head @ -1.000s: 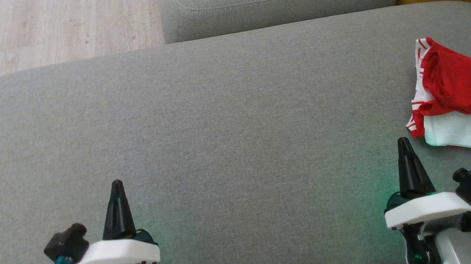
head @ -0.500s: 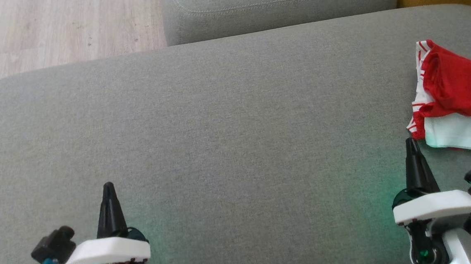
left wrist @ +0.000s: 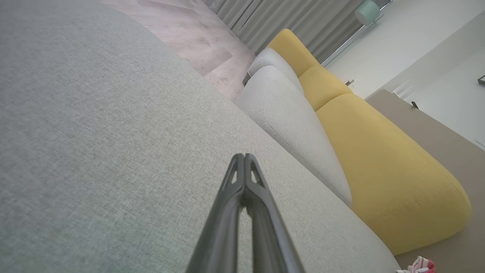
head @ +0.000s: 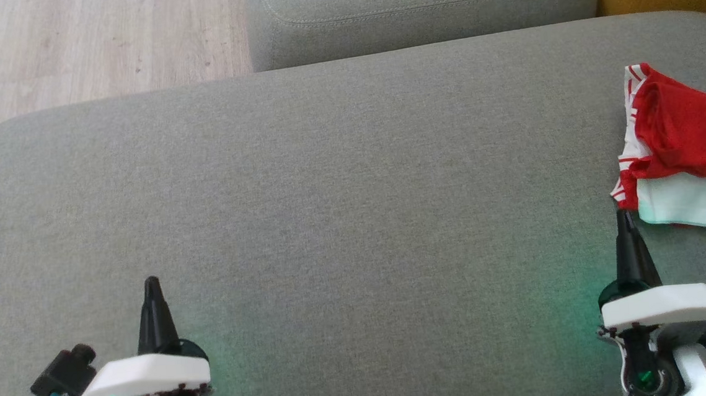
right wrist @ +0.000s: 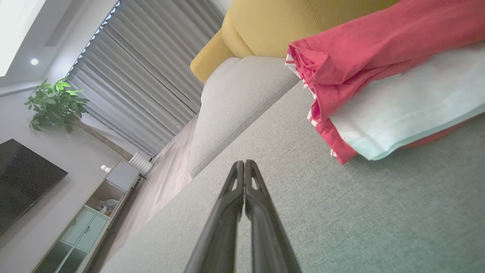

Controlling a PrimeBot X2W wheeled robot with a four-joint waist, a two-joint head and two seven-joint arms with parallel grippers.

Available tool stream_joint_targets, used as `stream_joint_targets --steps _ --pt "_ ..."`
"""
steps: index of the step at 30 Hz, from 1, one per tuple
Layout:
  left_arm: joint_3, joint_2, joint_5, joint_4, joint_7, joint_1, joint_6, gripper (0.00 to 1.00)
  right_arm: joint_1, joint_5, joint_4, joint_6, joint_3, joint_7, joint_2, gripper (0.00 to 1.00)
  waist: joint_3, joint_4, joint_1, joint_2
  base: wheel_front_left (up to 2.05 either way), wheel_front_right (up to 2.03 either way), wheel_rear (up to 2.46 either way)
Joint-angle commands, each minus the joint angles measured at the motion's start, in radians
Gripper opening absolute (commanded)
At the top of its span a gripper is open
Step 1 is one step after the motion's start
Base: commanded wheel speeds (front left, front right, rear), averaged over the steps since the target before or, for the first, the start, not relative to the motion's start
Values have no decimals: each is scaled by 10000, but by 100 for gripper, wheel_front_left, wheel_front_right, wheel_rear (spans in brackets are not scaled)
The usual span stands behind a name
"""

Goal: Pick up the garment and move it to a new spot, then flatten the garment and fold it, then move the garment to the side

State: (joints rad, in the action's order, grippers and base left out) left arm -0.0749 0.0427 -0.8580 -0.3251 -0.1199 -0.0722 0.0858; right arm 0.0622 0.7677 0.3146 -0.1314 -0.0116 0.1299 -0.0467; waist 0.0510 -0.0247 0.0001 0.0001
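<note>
The grey fabric sofa seat [head: 328,193] carries a loosely folded red-and-white garment [head: 684,137] at its far right edge.

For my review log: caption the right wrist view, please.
Shut right gripper above grey fabric cushion, near folded red-and-white cloth garment.

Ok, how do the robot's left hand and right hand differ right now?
The right hand has its tip close beside the garment, near its corner but apart from it; the left hand is far from it, over bare grey cushion. The right hand reaches further up the head view than the left hand. Both are shut, holding nothing, fingers pointing forward.
</note>
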Motion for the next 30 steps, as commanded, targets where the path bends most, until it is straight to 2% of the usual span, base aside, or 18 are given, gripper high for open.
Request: stream_joint_targets --steps 1,30 --pt "240 34 -225 348 84 -355 55 0 400 279 -396 3 11 -56 -159 0 -7 4 0 -1 0 0 0" --pt "870 50 -2989 518 942 -357 204 0 413 3454 -516 5 -280 -877 -186 0 -186 97 0 -1 0 0 0"
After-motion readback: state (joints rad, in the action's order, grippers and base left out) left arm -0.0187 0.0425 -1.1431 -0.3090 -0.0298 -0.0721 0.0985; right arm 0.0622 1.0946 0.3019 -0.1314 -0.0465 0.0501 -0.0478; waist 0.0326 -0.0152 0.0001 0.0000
